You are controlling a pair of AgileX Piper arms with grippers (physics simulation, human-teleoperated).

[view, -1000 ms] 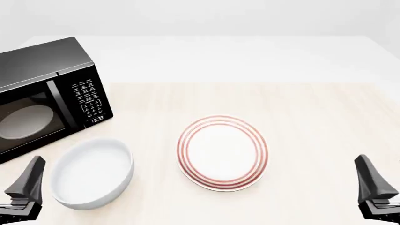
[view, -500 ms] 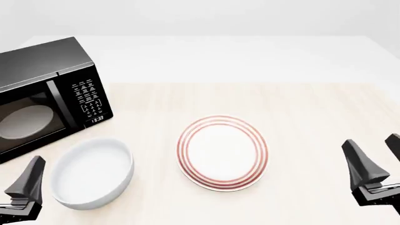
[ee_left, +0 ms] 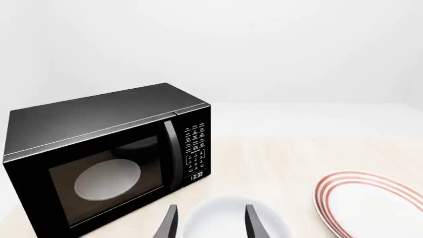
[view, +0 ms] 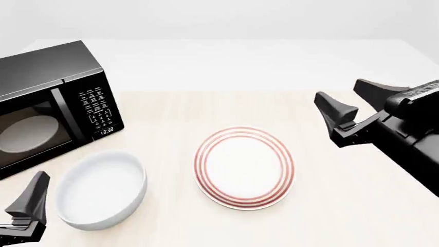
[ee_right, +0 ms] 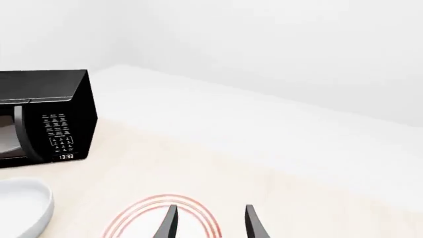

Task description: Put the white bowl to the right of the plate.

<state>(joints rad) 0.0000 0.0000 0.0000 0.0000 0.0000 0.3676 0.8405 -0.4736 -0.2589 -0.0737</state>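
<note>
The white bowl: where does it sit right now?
In the front view the white bowl sits near the table's left front, left of the plate with a gap between, just in front of the microwave.

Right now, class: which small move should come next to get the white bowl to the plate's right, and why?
Probably move the right pincer left, over toward the white bowl: it is open but still away from the bowl, which sits left of the plate.

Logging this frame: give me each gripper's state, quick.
Left gripper: open, holding nothing, beside the white bowl.
Right gripper: open, holding nothing, raised to the right of the plate.
</note>
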